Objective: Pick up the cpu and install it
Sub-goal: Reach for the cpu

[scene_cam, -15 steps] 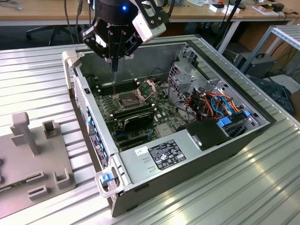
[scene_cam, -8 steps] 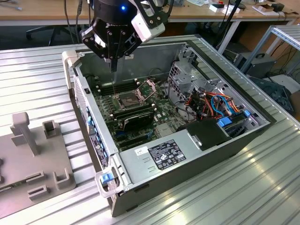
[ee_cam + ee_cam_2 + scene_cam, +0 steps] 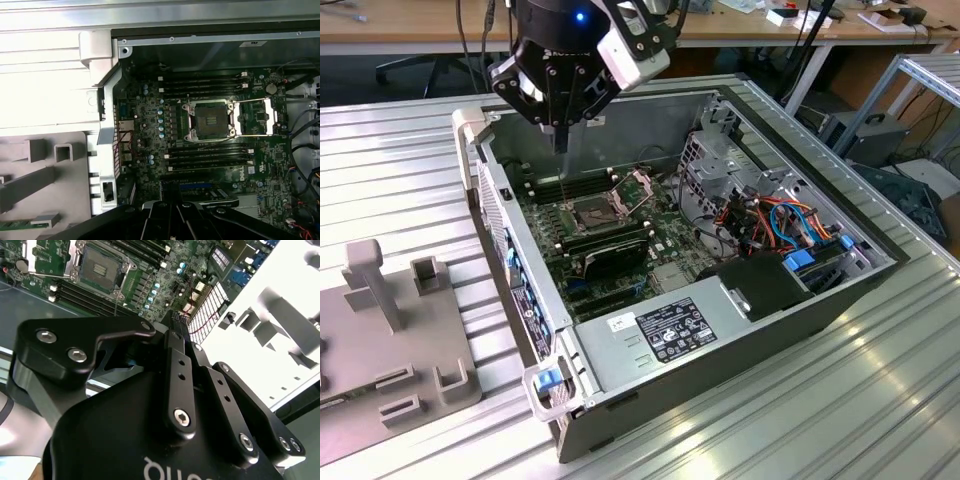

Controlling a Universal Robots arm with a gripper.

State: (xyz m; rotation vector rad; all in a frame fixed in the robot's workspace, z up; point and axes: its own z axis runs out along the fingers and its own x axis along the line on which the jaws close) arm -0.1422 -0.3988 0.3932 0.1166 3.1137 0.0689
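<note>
Your fingers hang over the open computer case, and the tips look pressed together. The socket sits on the green board below them, well apart, with its metal flap flipped open. I cannot tell where the cpu is; the socket may be bare.

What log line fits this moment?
gripper shut, above motherboard | CPU socket open, empty

Both wrist views above motherboard
</note>
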